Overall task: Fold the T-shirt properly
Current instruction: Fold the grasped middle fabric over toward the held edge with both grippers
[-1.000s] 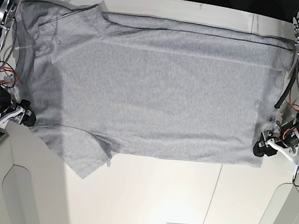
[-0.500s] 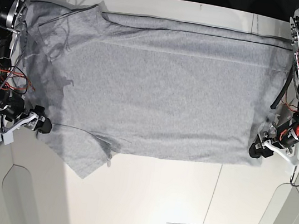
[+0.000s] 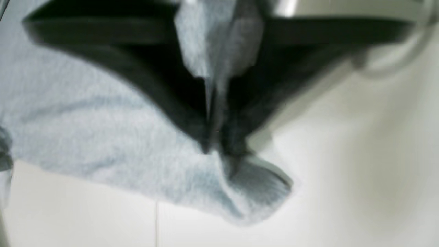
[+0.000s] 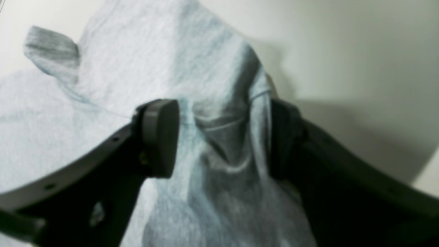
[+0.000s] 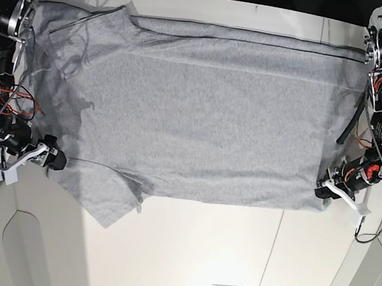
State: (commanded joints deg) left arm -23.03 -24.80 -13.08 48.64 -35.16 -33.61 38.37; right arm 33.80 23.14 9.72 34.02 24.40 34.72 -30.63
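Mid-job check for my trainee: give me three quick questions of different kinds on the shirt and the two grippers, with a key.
1. True or false: the heather light-grey cotton T-shirt is folded into a small square.
2. Fill in: the black left gripper has its fingertips closed on ____.
3. Multiple choice: where is the black right gripper?
a) at the shirt's edge
b) over the paired long slots
c) off the shirt entirely

Key: 1 false; 2 the shirt's grey fabric; 3 a

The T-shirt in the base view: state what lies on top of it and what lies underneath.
The left pincer and right pincer reach over edges of the T-shirt. Its cloth covers whatever lies beneath.
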